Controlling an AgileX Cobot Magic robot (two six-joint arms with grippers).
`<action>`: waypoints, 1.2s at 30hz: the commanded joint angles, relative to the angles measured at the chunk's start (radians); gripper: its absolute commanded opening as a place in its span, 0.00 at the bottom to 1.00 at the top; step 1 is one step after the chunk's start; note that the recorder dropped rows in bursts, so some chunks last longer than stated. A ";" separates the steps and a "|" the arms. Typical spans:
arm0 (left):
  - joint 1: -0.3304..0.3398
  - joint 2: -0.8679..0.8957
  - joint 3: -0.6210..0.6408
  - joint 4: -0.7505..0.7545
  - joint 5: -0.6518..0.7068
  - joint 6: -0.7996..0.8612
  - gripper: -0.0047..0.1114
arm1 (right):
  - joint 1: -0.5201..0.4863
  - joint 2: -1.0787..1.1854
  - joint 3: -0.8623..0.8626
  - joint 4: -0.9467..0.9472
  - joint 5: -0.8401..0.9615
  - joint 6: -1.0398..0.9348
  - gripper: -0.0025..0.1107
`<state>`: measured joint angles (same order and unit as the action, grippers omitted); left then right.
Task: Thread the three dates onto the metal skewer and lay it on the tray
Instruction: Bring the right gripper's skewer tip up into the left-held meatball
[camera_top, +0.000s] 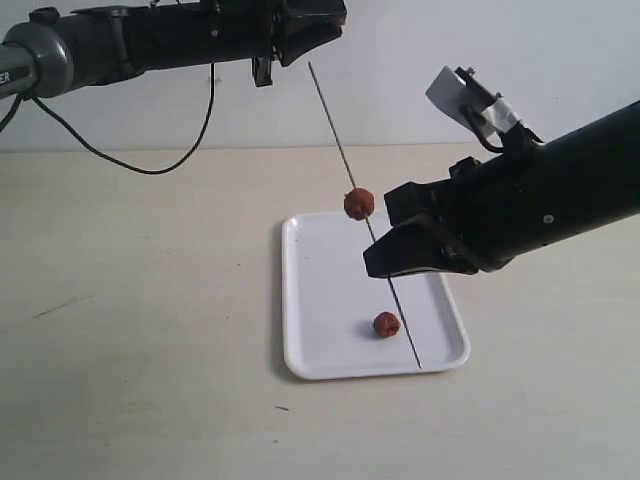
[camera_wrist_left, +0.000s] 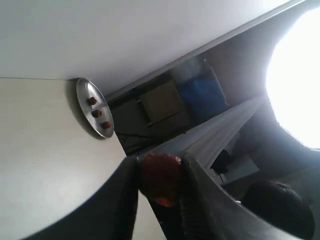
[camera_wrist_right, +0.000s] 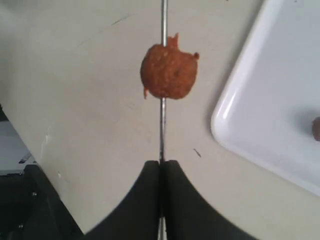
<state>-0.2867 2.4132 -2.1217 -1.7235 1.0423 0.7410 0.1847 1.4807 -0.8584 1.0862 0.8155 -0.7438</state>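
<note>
I hold the thin grey metal skewer in the right gripper, its fingers pressed flat together on the rod below its middle. The rod stands tilted over the flat white rectangular tray. One wrinkled reddish-brown date is threaded above the grip. A second date lies on the tray just beside the rod's lower part. The left gripper hangs high near the skewer's top end, fingers half closed around a third date.

I judge the dates light, soft and sticky, so I pinch the flanks and leave the axis free for the point. The rod looks stiff but slick and may pivot in a flat pinch.

The left wrist view best shows the held fruit, plus a round silver metal dish carrying three small red fruits. The right wrist view shows the rod piercing its date slightly off-centre.
</note>
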 joint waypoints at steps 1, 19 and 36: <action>-0.002 -0.006 0.002 -0.021 -0.019 -0.024 0.29 | 0.002 -0.002 0.004 0.013 -0.060 -0.005 0.02; -0.004 -0.006 0.002 -0.021 0.018 -0.046 0.29 | 0.002 0.000 0.004 0.022 -0.209 0.013 0.02; -0.004 -0.006 0.002 -0.021 0.015 -0.068 0.29 | 0.002 0.104 -0.083 0.029 -0.130 0.013 0.02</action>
<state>-0.2867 2.4132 -2.1217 -1.7299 1.0505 0.6730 0.1847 1.5846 -0.9323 1.1081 0.6843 -0.7297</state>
